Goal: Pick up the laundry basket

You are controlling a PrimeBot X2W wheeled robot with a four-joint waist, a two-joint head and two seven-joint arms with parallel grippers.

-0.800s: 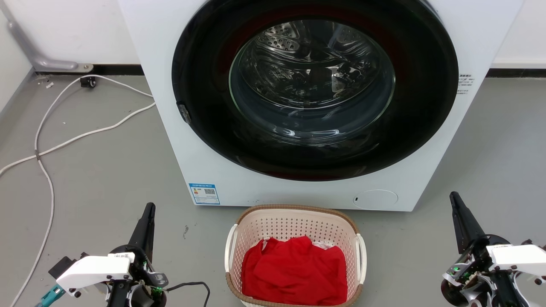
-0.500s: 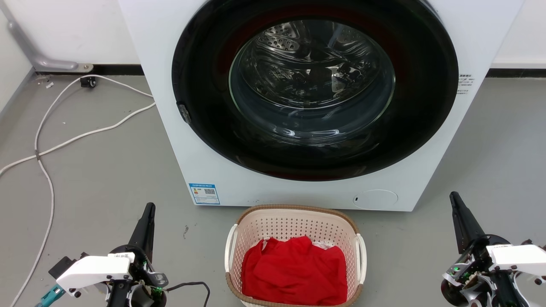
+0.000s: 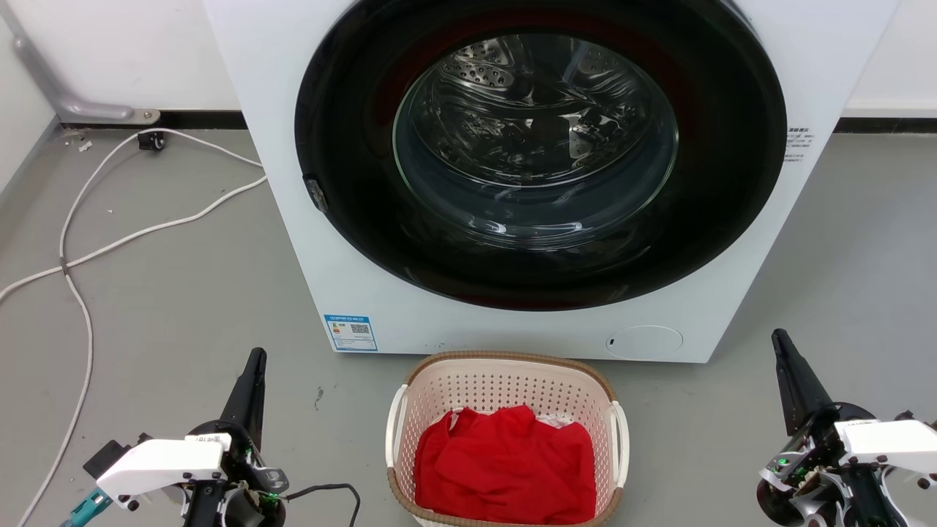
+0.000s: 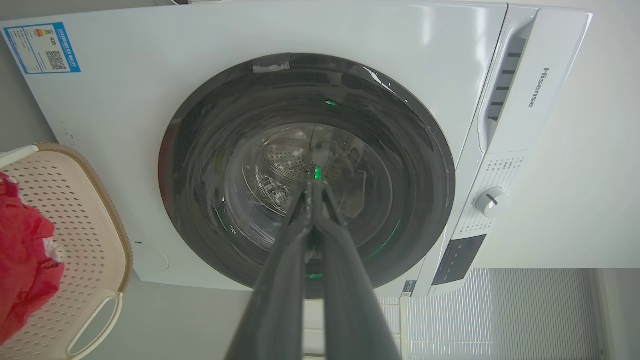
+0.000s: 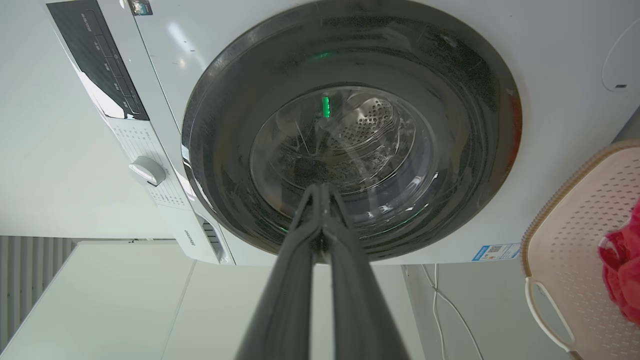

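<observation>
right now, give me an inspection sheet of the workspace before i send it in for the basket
surface: grey floor, small pale scraps near the far-left wall.
job's things: cream perforated plastic laundry basket with brown woven-look rim and white side handles, upright on the floor before the washer, holding red cloth.
clutter: nothing seen near the basket.
grippers: left end effector shut, empty, left of the basket and apart from it; right end effector shut, empty, right of it and apart.
cables: white cables loop over the floor at far left; thin black cable beside the left arm.
surroundings: white front-loading washing machine, dark round door shut; white wall behind.
</observation>
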